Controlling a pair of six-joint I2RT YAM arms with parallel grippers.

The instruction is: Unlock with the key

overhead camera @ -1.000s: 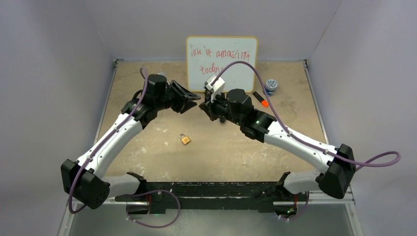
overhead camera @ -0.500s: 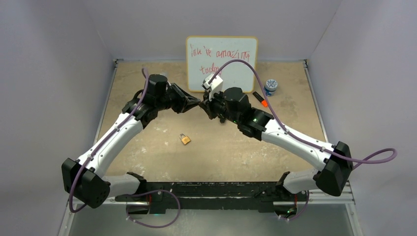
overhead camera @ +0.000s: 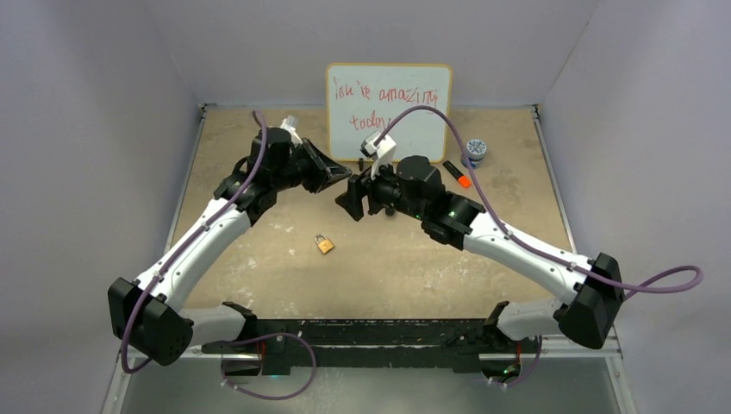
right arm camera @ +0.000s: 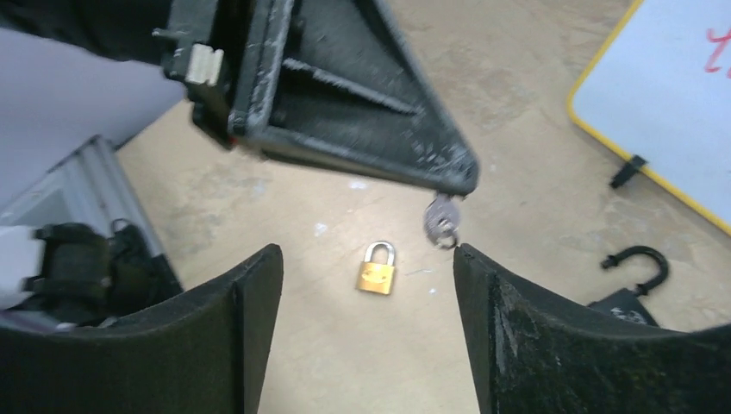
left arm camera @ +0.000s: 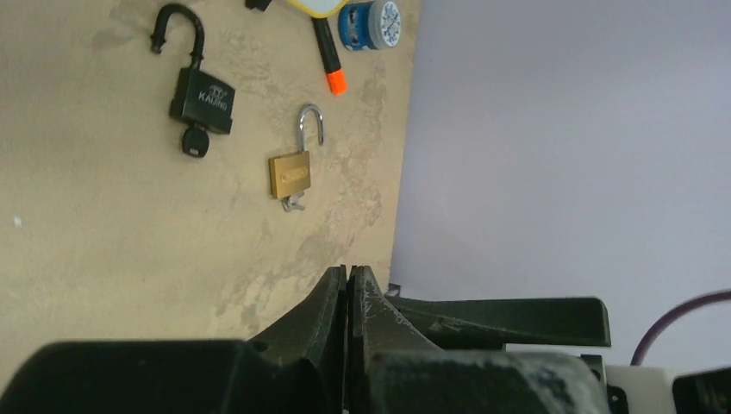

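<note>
Pinching the key point(right arm camera: 442, 222) at its very tips, our left gripper point(right arm camera: 461, 179) is clamped tight, while our right gripper point(overhead camera: 350, 200) faces it, spread wide and empty. Below them the shut brass padlock point(right arm camera: 377, 268) lies flat on the table point(overhead camera: 396, 267), well apart. We judge the key is secured and insertion not begun. Next we must close the right gripper on the key and let go with the left.

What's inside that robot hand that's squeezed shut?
A small silver key sticks out of the shut left gripper. Only its lower part shows; the rest is hidden in the grip.
</note>
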